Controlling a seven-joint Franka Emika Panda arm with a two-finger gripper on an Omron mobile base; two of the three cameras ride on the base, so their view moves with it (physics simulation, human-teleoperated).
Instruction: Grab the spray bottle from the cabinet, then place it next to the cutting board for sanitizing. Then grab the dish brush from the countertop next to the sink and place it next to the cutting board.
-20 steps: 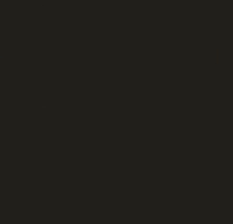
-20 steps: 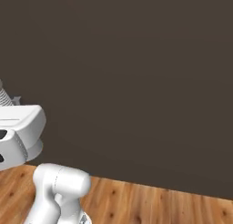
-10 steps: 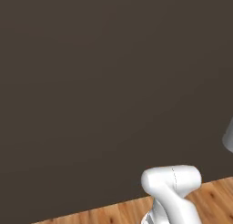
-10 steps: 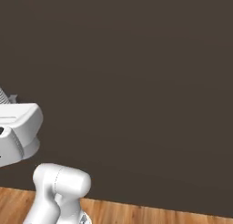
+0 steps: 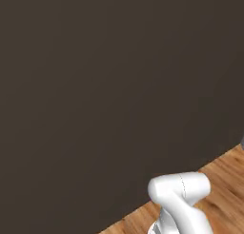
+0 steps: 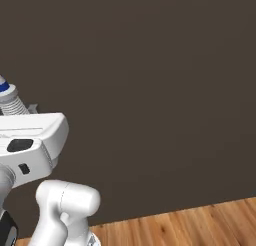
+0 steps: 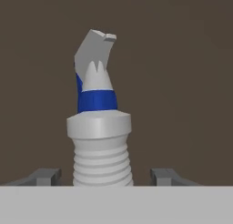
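Spray bottle [image 7: 99, 127] sits between the gripper [image 7: 105, 176] fingertips in hand view, head and grey trigger pointing away from the hand, ribbed neck down by the tips. Gripper looks closed on the bottle, jaws fairly wide around its body; contact itself is hidden below the frame edge, so the hold is a judgement. In right base view the bottle top [image 6: 9, 99] pokes up just above the white hand, w/ a dark panel wall [image 6: 150, 90] behind and wood floor [image 6: 200, 220] below it. Handling: prob light, rigid plastic, smooth so a bit slippery; round body may twist in the jaws. Best hold is on the body below the neck ribs, not the trigger or nozzle. Keep it upright relative to the hand.
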